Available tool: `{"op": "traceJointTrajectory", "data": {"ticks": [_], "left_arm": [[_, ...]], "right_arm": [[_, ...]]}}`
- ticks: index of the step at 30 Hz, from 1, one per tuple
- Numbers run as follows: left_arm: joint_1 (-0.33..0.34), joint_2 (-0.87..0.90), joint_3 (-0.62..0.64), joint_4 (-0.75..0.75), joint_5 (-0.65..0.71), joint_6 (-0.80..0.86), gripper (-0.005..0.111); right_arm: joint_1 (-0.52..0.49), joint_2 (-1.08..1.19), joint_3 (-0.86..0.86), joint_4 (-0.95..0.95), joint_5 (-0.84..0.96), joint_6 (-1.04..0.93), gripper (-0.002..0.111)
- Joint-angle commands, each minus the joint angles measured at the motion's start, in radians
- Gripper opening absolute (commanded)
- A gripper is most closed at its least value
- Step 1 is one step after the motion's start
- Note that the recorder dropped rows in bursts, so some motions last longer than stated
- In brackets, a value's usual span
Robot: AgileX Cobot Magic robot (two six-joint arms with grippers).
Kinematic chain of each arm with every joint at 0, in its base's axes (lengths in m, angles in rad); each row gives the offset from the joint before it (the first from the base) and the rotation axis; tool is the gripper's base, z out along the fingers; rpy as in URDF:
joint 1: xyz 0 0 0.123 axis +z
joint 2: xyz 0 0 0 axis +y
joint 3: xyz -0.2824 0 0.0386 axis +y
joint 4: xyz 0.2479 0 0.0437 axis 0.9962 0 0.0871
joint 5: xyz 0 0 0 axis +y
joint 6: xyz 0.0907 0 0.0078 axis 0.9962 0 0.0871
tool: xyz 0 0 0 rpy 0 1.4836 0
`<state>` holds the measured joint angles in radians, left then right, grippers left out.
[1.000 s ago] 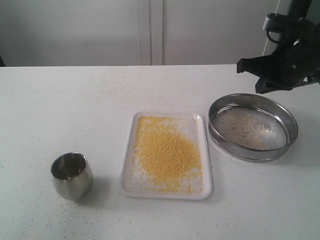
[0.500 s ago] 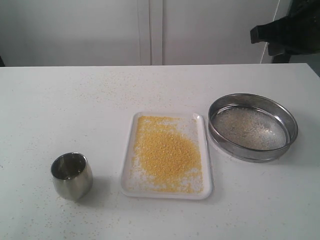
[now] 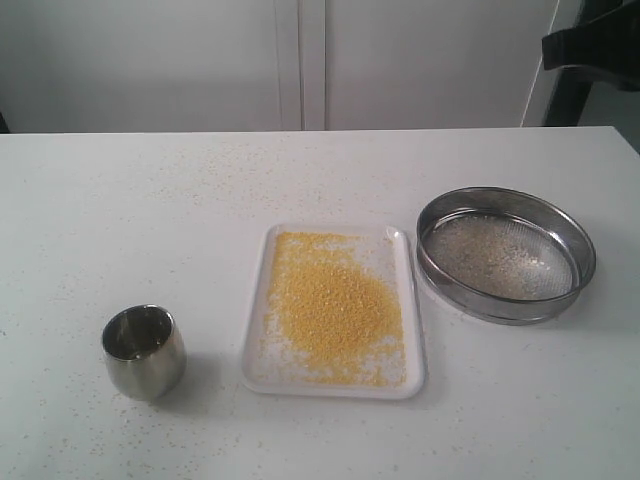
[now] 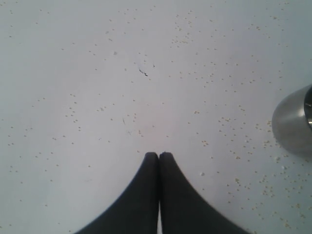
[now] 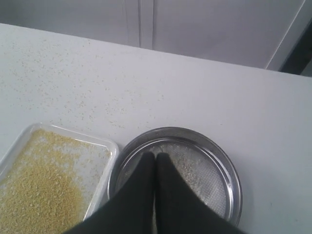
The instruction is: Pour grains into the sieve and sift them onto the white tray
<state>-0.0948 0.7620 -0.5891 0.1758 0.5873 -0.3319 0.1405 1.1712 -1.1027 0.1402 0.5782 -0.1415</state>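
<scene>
The grains (image 3: 335, 305) lie heaped on the white tray (image 3: 335, 392), near the table's (image 3: 120, 200) near edge, midway along it. The tray's long axis runs near edge to far edge, and the heap stretches the same way. Just beside it, toward the right edge, the sieve (image 3: 500, 312) sits flat, mouth up, holding only pale bits. The right gripper (image 5: 155, 156), shut and empty, has lifted away from above the sieve, so sifting looks finished. The left gripper (image 4: 159, 155), also shut and empty, hangs near the cup (image 4: 292, 122).

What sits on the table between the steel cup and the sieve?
The white tray, holding the heap of grains, fills the stretch between the steel cup and the sieve. The exterior view shows this.
</scene>
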Motion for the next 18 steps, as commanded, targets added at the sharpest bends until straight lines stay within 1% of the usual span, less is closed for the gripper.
{"op": "traceJointTrajectory", "data": {"ticks": [1,18], "left_arm": [[0.002,-0.009,-0.004,-0.002,0.011,-0.002,0.0],[0.002,-0.009,-0.004,-0.002,0.011,-0.002,0.0]], "right_arm": [[0.004,-0.108,0.048,-0.007,-0.025,-0.019,0.0],[0.004,-0.463,0.276,-0.018,-0.044,-0.019,0.0]]}}
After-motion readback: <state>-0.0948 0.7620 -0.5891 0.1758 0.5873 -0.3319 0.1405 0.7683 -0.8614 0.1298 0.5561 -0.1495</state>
